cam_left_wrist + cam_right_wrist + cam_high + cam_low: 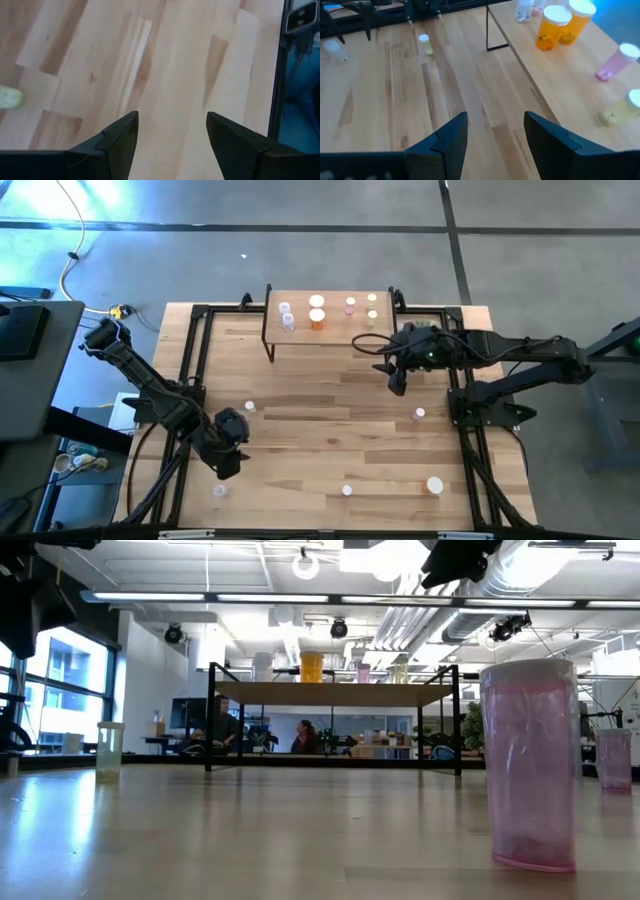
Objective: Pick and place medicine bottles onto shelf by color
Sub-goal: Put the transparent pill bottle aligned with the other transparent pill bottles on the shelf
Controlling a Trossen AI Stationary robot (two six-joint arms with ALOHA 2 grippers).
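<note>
2 orange bottles stand beyond right gripper's open fingers.

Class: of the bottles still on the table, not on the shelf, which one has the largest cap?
The bottle at the table's front right: its white cap is clearly wider than the other loose bottles' caps.

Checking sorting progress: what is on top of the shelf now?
On the shelf: clear bottles, two orange bottles, a pink bottle and yellow-green bottles. Exact clear count is unclear.
</note>
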